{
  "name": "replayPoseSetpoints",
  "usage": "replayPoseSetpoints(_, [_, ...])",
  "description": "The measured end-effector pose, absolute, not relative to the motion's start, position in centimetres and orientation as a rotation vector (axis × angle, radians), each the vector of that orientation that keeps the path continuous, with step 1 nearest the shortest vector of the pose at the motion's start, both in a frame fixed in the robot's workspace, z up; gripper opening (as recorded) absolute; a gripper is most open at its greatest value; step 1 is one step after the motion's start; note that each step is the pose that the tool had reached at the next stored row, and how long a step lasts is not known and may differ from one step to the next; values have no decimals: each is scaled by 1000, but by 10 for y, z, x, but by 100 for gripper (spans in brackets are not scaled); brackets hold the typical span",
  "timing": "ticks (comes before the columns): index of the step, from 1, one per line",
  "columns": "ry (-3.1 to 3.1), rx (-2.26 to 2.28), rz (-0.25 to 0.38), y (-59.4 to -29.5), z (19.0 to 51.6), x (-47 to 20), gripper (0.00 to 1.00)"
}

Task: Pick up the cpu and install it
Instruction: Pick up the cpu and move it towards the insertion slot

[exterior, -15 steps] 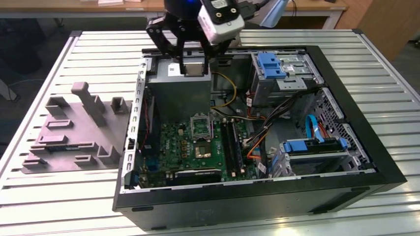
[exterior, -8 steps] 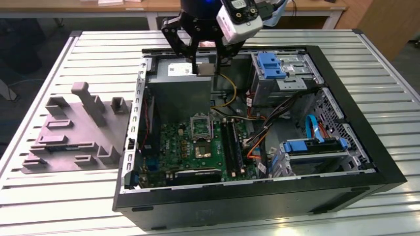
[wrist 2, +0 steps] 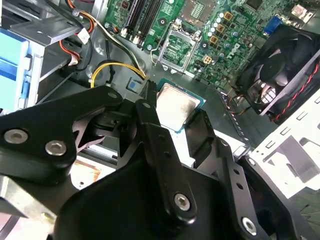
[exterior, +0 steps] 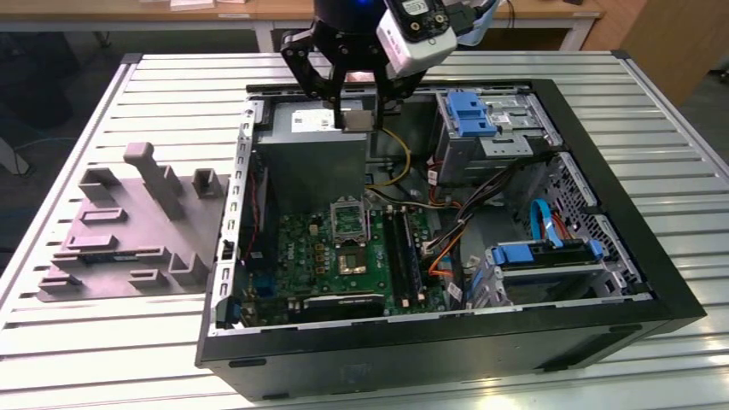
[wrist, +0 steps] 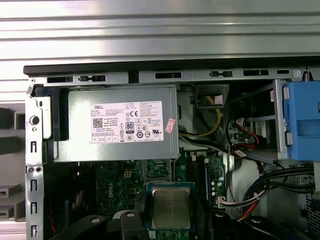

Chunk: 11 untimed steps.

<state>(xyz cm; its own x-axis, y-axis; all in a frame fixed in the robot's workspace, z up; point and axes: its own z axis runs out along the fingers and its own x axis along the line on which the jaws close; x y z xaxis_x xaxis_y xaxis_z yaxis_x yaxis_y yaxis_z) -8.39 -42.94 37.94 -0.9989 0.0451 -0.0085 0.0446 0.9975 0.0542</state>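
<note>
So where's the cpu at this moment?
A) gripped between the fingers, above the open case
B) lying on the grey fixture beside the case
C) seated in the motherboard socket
A: the gripper is shut on the cpu above the case, and the socket is empty.

one gripper [exterior: 355, 111] with one cpu [wrist: 171, 207] between its fingers. one open case [exterior: 638, 290] on one slatted table [exterior: 102, 342]. inside the case: one green board [exterior: 330, 256], one silver socket frame [exterior: 347, 219], one grey power box [wrist: 80, 130] bearing one white label [wrist: 126, 122], one black fan [wrist 2: 280, 70], one yellow cable loop [wrist 2: 112, 65], one flat blue cable [exterior: 538, 224]. two blue drive carriers: a far carrier [exterior: 469, 113] and a near carrier [exterior: 547, 254]. one grey moulded jig [exterior: 125, 239] beside the case. the memory slots [exterior: 399, 243] are too small to count.
</note>
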Motion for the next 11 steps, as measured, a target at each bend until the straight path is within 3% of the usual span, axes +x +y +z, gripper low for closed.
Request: replayPoseSetpoints(11, [3130,70,85,-429,379,-69,47])
